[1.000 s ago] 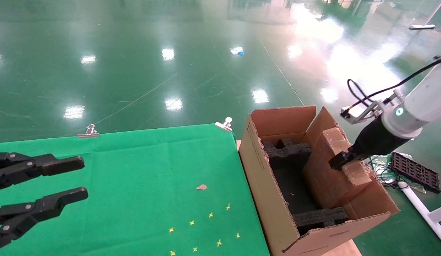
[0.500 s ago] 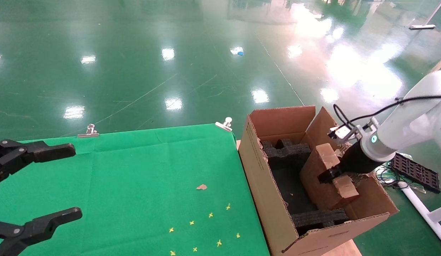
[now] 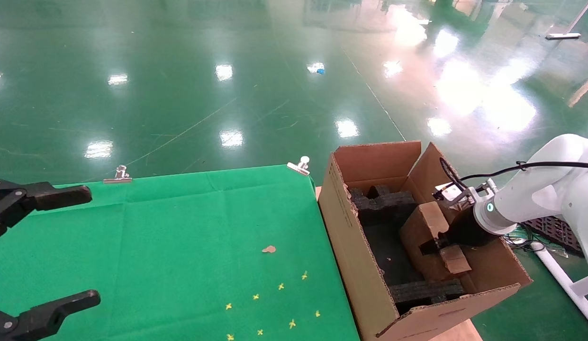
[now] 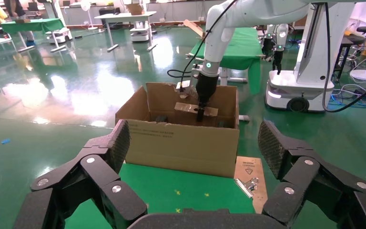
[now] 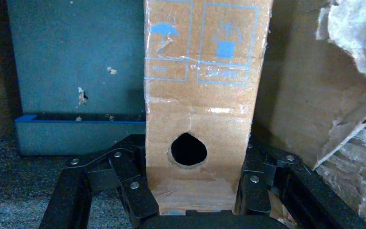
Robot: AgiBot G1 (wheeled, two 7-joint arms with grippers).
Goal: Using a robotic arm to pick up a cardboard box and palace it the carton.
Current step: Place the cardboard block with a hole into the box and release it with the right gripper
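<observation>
Box sits partly down inside the carton, on edge and tilted, its upper narrow face poking above the black foam at the far end. The right gripper pinches it across that narrow face; in the right wrist view its fingers press on both sides of the box, just beside the round hole. The white right arm reaches in over the carton's right wall, close to the ragged flap.

Judging from this, the step in hand is the lowering and seating of the box. To do it well, the box should go down between the far foam and the near foam, level out so that it does not wedge on a corner, and clear the right wall. The grip should be let go only once the box rests on something; a release now would likely let it settle between the foams. The cable should stay off the flap edge.

The left gripper is parked over the green cloth, its fingers spread wide, holding nothing.
</observation>
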